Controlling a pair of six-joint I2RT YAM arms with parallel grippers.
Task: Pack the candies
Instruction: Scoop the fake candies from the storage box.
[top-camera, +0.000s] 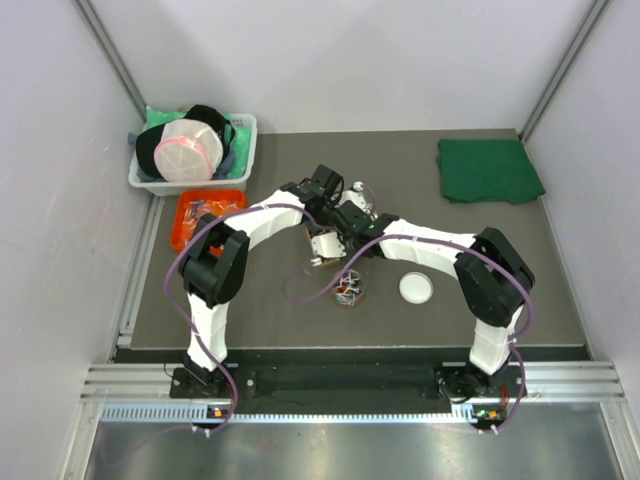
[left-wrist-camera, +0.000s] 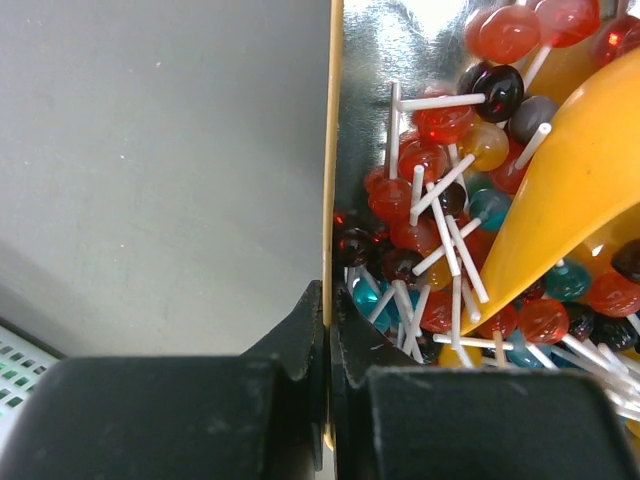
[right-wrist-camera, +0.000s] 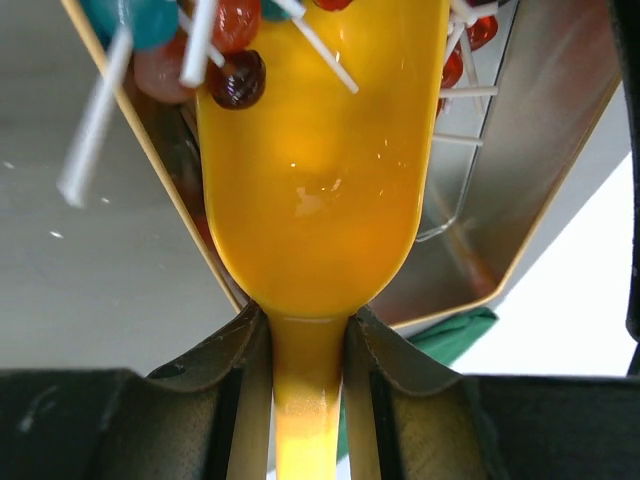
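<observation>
The candies (left-wrist-camera: 420, 195) are small red, blue, orange and dark sweets on white sticks, heaped inside a metal tin with silvery inner walls and a tan edge. My left gripper (left-wrist-camera: 328, 322) is shut on that edge, with one finger on each side of the tin wall. An orange scoop (right-wrist-camera: 310, 160) reaches into the tin with a few candies (right-wrist-camera: 236, 78) on its far end. My right gripper (right-wrist-camera: 308, 335) is shut on the scoop's handle. From above, both grippers meet at mid-table, just behind a small round container of candies (top-camera: 349, 288).
A white lid (top-camera: 416, 288) lies right of the container. An orange tray (top-camera: 186, 232) with more candies sits at the left, with a white basket (top-camera: 245, 130) of cloth things behind it. A folded green cloth (top-camera: 488, 168) lies at the back right.
</observation>
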